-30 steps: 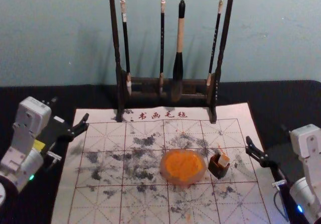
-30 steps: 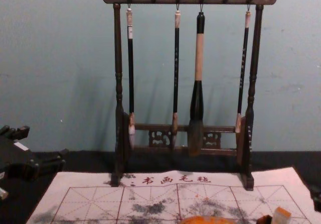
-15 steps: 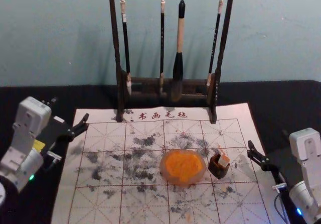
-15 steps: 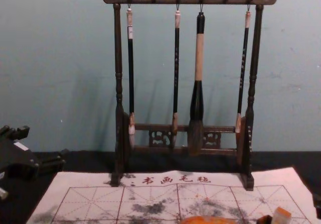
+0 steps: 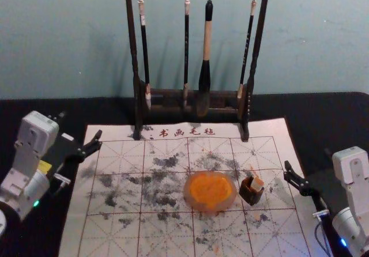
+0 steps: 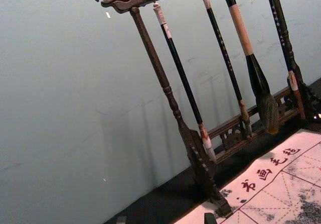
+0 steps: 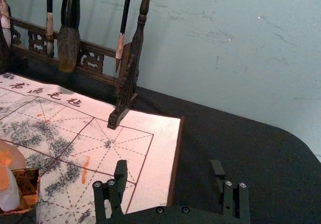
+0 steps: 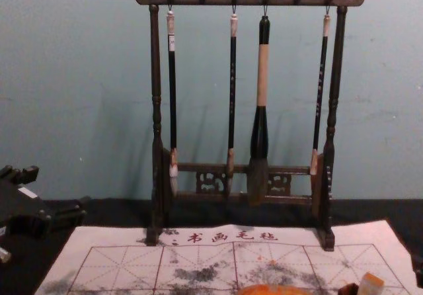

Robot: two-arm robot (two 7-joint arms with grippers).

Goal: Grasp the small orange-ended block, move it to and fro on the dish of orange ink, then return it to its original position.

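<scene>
Standing tilted in a small open box (image 5: pixel 248 199), orange face uppermost, with the small orange-ended block (image 5: pixel 256 184) right of centre in the head view. Set just beside the translucent dish (image 5: pixel 211 211), probably to leave only a short carry to the orange ink (image 5: pixel 209 188). Propped by the box, presumably to keep the block graspable and its coloured end off the calligraphy mat (image 5: pixel 74 225). Spread apart and grasping nothing, with the jaws of the right gripper (image 7: pixel 168 165) at the lower part of the right wrist view; held to the right of the box in the head view, nearest the block and so best placed for the work. Likewise parted and without a load, with the left gripper (image 8: pixel 59 188) at the left edge of the chest view, seemingly parked to leave the dish unobstructed. Placed behind, with brushes hung from the brush rack (image 8: pixel 218 0), on the black-covered table (image 5: pixel 334 110).

Judged to be at the approach, before the grasp. Next, to move the right jaws towards the block and close on its protruding part, without knocking the box or the dish rim; then, perhaps, to turn the orange end downward before rubbing.
</scene>
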